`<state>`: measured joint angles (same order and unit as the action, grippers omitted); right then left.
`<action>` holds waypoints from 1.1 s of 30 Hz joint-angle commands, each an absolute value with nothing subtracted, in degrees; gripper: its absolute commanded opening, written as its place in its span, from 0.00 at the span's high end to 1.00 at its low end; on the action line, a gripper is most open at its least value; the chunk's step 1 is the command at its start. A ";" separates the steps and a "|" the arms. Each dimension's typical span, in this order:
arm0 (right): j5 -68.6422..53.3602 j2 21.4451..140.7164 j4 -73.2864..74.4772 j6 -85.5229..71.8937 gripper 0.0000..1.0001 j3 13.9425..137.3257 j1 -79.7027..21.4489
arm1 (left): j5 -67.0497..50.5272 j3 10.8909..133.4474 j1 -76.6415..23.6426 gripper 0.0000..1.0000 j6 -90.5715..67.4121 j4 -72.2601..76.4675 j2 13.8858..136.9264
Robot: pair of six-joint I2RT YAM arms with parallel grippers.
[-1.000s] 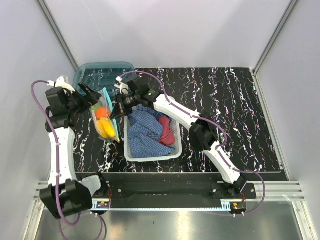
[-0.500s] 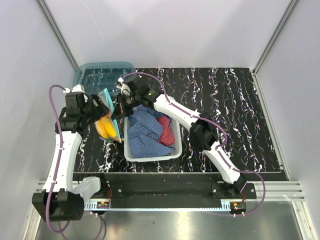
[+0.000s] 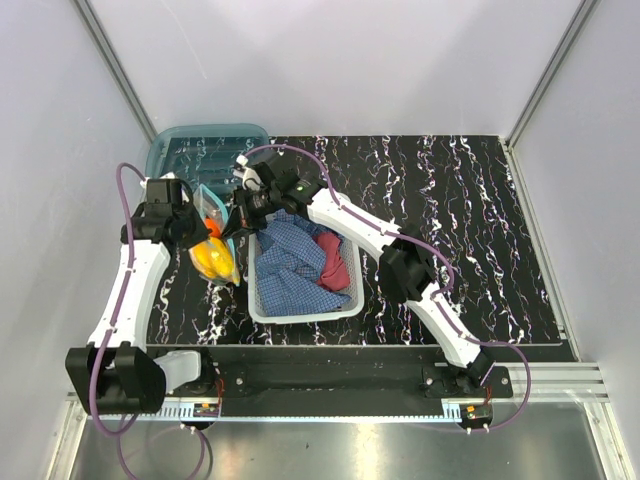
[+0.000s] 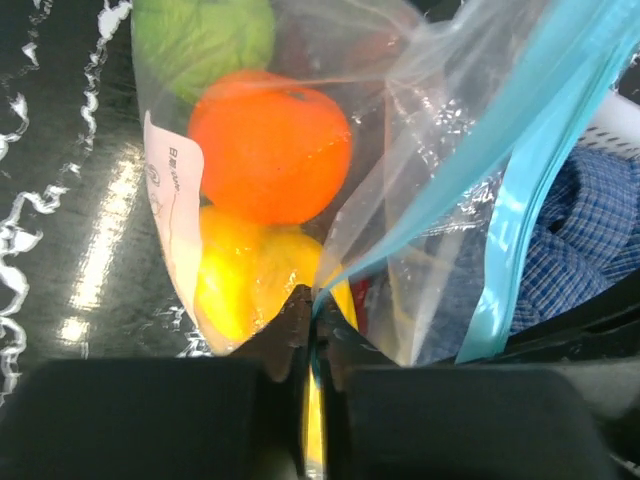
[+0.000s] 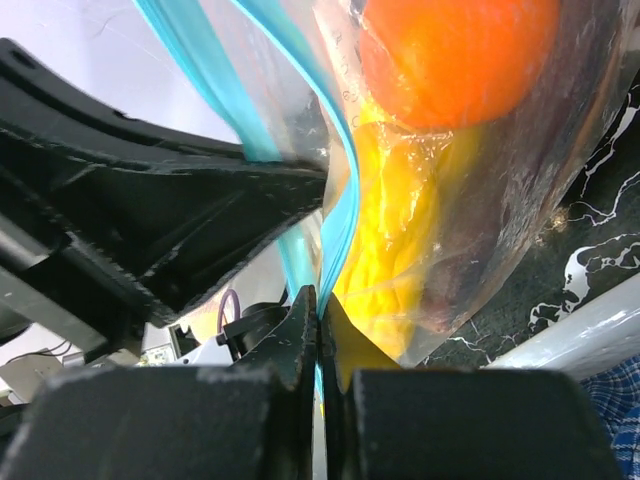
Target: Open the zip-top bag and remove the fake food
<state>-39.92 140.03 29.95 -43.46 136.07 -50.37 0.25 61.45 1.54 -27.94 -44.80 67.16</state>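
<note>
From overhead I get bright, even, diffuse light from above; the white walls (image 3: 330, 70) look flat, shadows on the table (image 3: 450, 220) are soft, and all is sharp to the corners. On the left wrist feed, glare streaks the table beside the bag (image 4: 430, 120), whose plastic shows a pale sheen. The orange (image 4: 270, 145) is crisp and the left fingers (image 4: 150, 420) are a black blur. The right wrist feed is backlit: washed-out white at upper left, the right fingers (image 5: 150, 420) dark and soft.
</note>
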 commanded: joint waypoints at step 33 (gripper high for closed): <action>-26.01 131.31 61.09 -23.29 0.55 148.62 -50.09 | -6.68 61.79 0.26 1.00 -29.71 -47.55 58.27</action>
